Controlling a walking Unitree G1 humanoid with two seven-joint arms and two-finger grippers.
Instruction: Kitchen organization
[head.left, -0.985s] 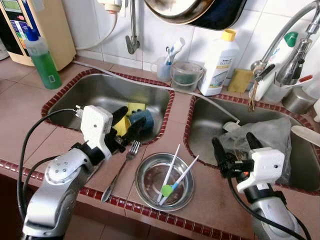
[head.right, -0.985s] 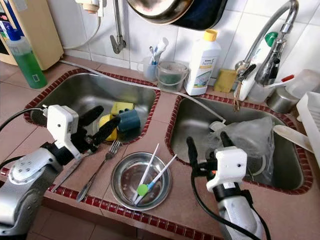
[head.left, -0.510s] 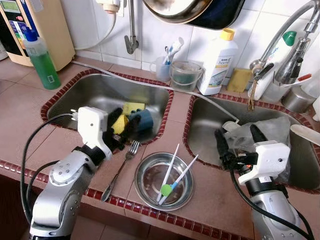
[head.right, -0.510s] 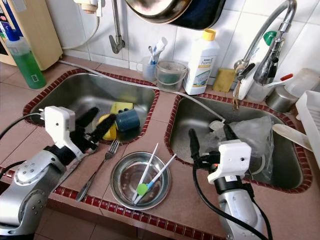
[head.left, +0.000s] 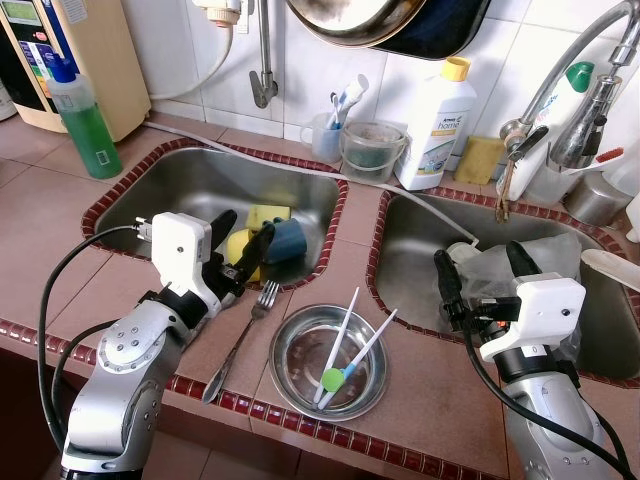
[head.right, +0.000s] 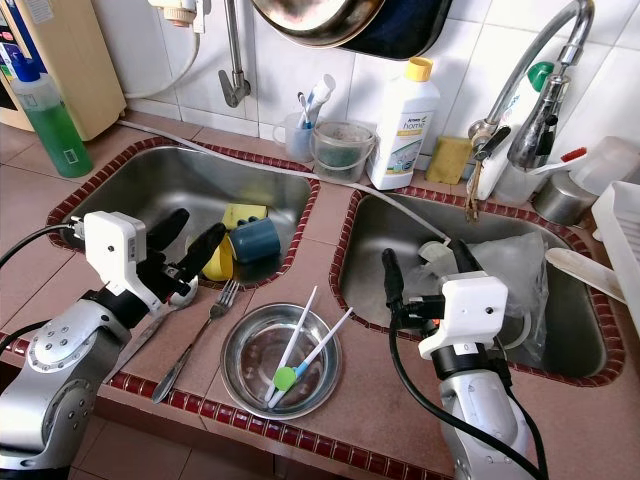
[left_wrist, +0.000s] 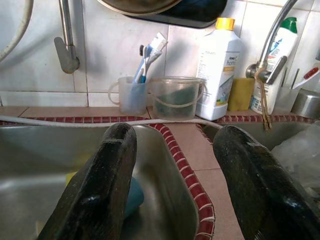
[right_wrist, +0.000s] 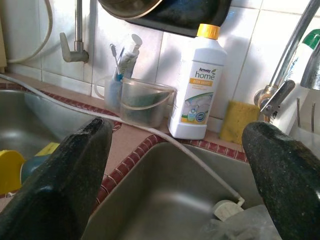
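Note:
A steel bowl (head.left: 300, 372) sits on the tiled counter between the two sinks, holding two white sticks (head.left: 345, 345) with a green tip. To its left lies a fork (head.left: 245, 330). My left gripper (head.left: 242, 232) is open, hovering over the front edge of the left sink (head.left: 190, 180), just short of a yellow cup (head.left: 238, 246), a blue cup (head.left: 288, 240) and a yellow sponge (head.left: 266, 213). My right gripper (head.left: 480, 262) is open and empty at the front left corner of the right sink (head.left: 420, 250), in front of a crumpled clear plastic bag (head.left: 545, 260).
Along the back wall stand a white detergent bottle (head.left: 435, 125), a clear tub (head.left: 372, 150), a toothbrush cup (head.left: 328, 135) and a yellow sponge (head.left: 482, 160). A green soap bottle (head.left: 88, 125) is at the far left, a faucet (head.left: 560, 80) at the right. A pan (head.left: 380, 20) hangs overhead.
The right gripper has moved forward over the corner of the right sink. My left gripper has drawn slightly left, its fingers now clearly apart above the sink edge.

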